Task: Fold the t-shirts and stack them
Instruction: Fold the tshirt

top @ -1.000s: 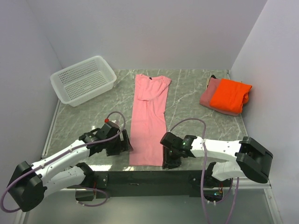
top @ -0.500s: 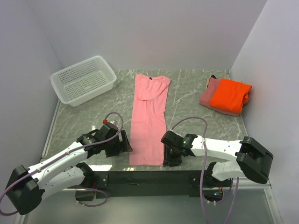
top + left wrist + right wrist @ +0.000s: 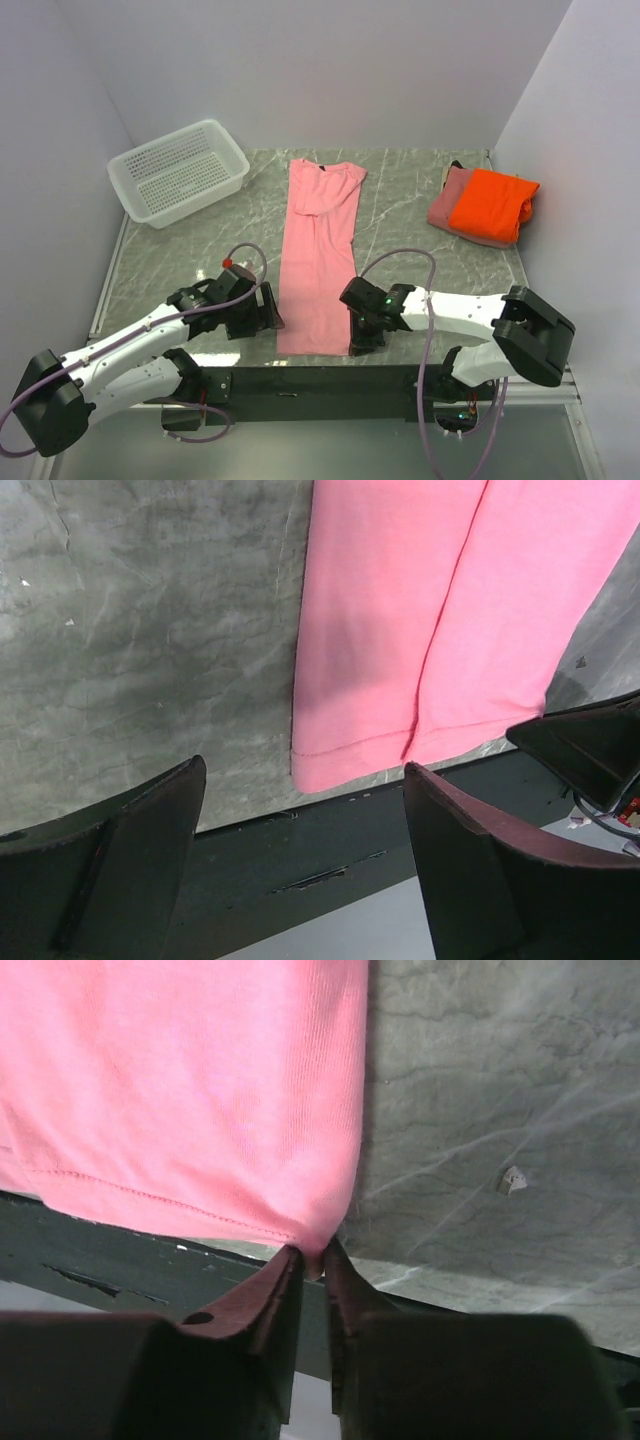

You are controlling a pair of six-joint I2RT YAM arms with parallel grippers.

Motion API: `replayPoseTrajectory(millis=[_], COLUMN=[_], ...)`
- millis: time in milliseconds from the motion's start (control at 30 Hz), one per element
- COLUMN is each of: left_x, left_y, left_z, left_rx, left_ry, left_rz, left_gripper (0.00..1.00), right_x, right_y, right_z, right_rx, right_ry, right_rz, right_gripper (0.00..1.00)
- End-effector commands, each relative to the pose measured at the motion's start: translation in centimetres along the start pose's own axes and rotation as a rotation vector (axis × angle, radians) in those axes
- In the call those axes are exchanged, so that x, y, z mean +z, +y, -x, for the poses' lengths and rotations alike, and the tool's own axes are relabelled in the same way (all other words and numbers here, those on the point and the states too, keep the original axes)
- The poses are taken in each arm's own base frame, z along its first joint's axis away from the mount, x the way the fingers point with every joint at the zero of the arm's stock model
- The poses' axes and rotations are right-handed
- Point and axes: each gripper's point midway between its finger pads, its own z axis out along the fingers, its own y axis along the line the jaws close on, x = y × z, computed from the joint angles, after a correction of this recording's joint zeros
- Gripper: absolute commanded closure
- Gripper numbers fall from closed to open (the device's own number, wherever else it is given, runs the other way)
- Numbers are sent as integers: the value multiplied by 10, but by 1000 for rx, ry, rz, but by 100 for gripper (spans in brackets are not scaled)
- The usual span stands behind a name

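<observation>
Right gripper (image 3: 312, 1258), stretched low, pinches light pink t-shirt (image 3: 200, 1090) at its stitched five-o'clock corner; left gripper (image 3: 302, 780) hovers wide open

The grey marbled tabletop (image 3: 410, 215) carries a light pink t-shirt (image 3: 320, 260), folded into a long strip, its hem at the near edge. Up and left of it sits a white perforated basket (image 3: 190, 203). To its far right lies a folded dusty rose t-shirt (image 3: 445, 205) with an orange t-shirt (image 3: 492, 205) on top.
</observation>
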Motion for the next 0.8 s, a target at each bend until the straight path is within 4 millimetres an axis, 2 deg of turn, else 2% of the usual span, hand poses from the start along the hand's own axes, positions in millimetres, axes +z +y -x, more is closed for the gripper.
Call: replayPoseTrajectory(millis=[0, 33, 133, 300, 500, 767], left_x=[1, 1, 5, 6, 7, 19], left_y=[2, 3, 8, 12, 12, 10], left_z=[-4, -6, -18, -29, -33, -43], left_rx=[-6, -7, -1, 16, 23, 84], left_ry=[1, 7, 44, 80, 90, 139], left_rz=[10, 13, 37, 56, 64, 156], left_gripper=[14, 16, 16, 27, 37, 40], right_x=[1, 1, 2, 5, 7, 8], right_y=[-4, -4, -8, -7, -9, -9], right_z=[3, 2, -1, -2, -3, -4], right_rx=[-7, -8, -19, -26, -31, -41], right_ry=[-8, -6, 15, 29, 41, 48], right_rz=[-18, -19, -35, -48, -55, -59], right_gripper=[82, 87, 90, 91, 90, 90])
